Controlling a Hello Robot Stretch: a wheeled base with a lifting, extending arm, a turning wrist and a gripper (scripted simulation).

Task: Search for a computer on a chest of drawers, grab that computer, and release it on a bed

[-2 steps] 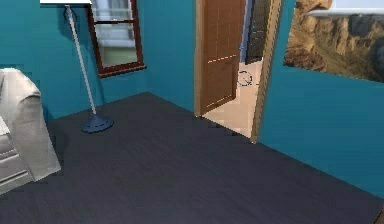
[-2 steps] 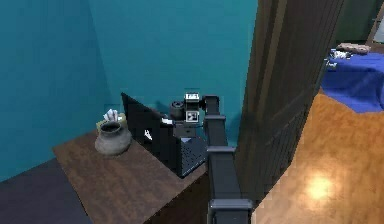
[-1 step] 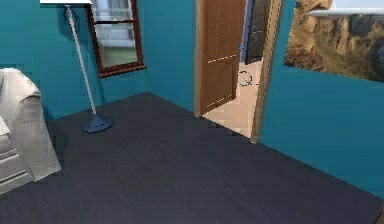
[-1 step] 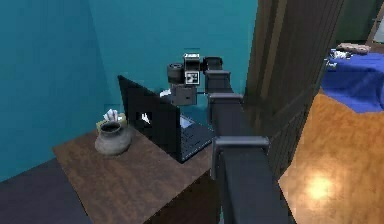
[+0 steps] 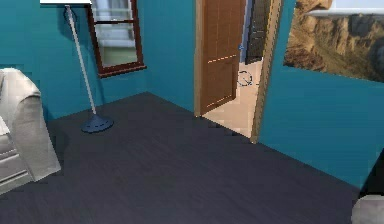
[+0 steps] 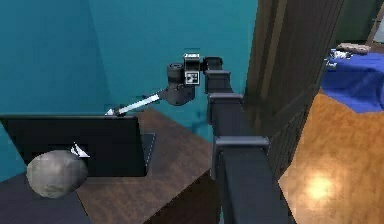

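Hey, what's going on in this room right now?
The robot's arm reaches out at a dark wooden chest of drawers, its gripper close to the top edge of an open laptop standing there. Whether it holds anything cannot be told. A grey rounded lump lies by the laptop; a blue bed shows at the right.

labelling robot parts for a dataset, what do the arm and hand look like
The arm is a dark square bar in stepped segments. At its far end sit two small white squares with black marks. The hand has a dark blocky body and two thin pale fingers.
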